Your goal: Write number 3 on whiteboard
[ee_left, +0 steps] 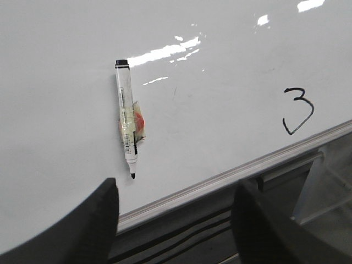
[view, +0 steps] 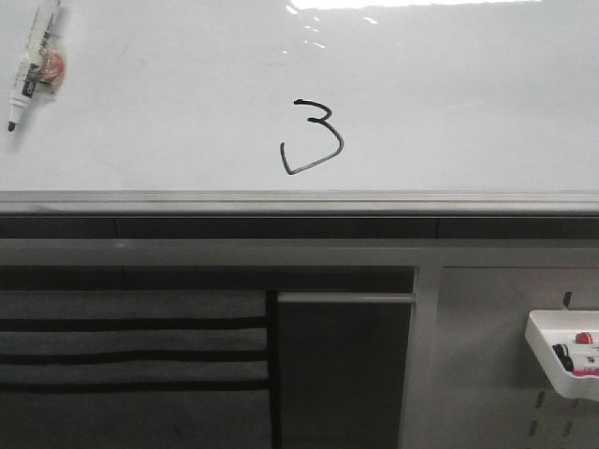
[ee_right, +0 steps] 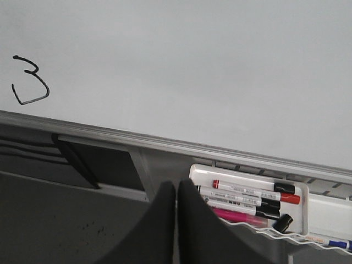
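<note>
Whiteboard (view: 449, 103), edges cut off, bears a black 3 (view: 314, 137); marker (view: 33, 61) stuck at left. Left gripper (ee_left: 176, 220) spread, empty; right gripper (ee_right: 177, 220) clenched, tips cropped.

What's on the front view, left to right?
White marker with black cap end stuck on the whiteboard → hand-drawn black number 3 → white tray of markers on the grey pegboard.

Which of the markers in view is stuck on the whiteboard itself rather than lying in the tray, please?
The black-tipped marker on the whiteboard, left of the number 3, with reddish tape around its barrel. The others lie together in the white tray below the board.
</note>
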